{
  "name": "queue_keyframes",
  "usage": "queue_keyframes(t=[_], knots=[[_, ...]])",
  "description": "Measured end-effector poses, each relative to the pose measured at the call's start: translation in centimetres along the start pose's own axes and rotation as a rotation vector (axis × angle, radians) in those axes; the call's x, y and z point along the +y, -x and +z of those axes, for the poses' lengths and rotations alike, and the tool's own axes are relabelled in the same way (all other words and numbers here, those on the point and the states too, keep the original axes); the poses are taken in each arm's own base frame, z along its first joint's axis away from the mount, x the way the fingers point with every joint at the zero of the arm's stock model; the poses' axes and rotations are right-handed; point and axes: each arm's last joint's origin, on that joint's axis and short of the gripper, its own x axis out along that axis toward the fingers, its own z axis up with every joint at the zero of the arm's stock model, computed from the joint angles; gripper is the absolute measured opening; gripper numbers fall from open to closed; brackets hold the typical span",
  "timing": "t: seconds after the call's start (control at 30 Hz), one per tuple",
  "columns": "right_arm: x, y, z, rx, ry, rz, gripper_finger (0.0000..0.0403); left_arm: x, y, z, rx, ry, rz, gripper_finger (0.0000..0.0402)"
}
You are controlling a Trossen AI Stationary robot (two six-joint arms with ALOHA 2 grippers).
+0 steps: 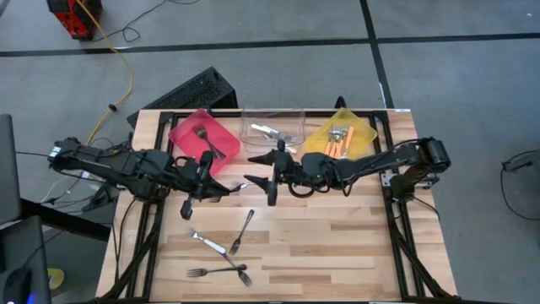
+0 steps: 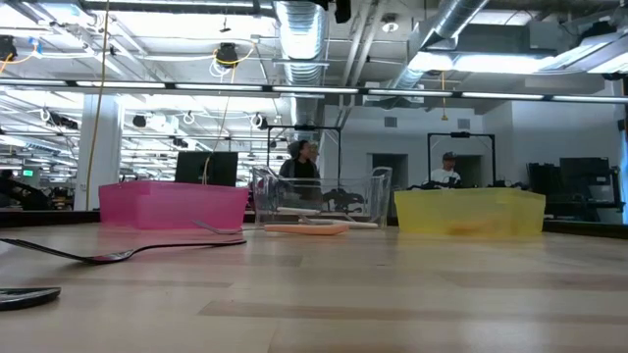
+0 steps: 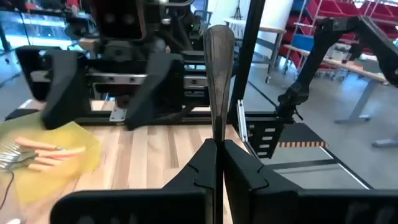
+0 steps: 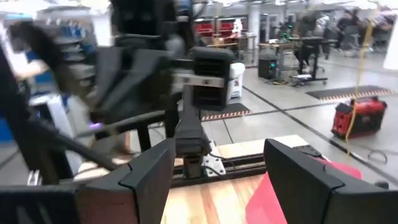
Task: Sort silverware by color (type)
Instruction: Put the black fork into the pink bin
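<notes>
On the left we see the red bin (image 1: 202, 135) at the table's far edge, two dark forks (image 1: 205, 136) lying in it. Just in front of it our left gripper (image 1: 226, 187) hovers above the table (image 1: 337, 245), its fingers (image 3: 202, 168) pinched tight on a shiny silver fork handle (image 3: 218, 74) that stands up between them. Nearer the front edge four loose forks (image 1: 224, 253) lie on the wood, two of them crossing. At mid-table the clear bin (image 1: 272, 131) holds white-handled silverware (image 1: 268, 130). Facing the left gripper, our right gripper (image 1: 260, 181) hangs with its fingers (image 4: 152, 174) spread wide and nothing between them. Farthest right, the yellow bin (image 1: 342, 135) holds orange-handled forks (image 1: 337, 139).
</notes>
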Motion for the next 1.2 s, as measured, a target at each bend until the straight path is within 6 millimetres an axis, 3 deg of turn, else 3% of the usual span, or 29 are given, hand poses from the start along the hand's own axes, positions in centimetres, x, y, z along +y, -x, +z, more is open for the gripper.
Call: queue_keyframes(t=[0.47, 0.9, 1.2], knots=[[2.8, 0.4, 1.6, -0.088, 0.116, 0.224, 0.0272, 2.0, -1.5, -0.3, 0.044, 0.065, -0.16, 0.0], [3.0, 0.5, 1.6, -0.079, 0.139, 0.291, 0.0272, 3.2, -2.7, -0.3, 0.044, 0.128, -0.278, 0.0], [3.1, 0.5, 1.4, -0.068, 0.176, 0.295, 0.0256, 4.5, -4.5, -0.9, 0.057, 0.172, -0.32, 0.0]])
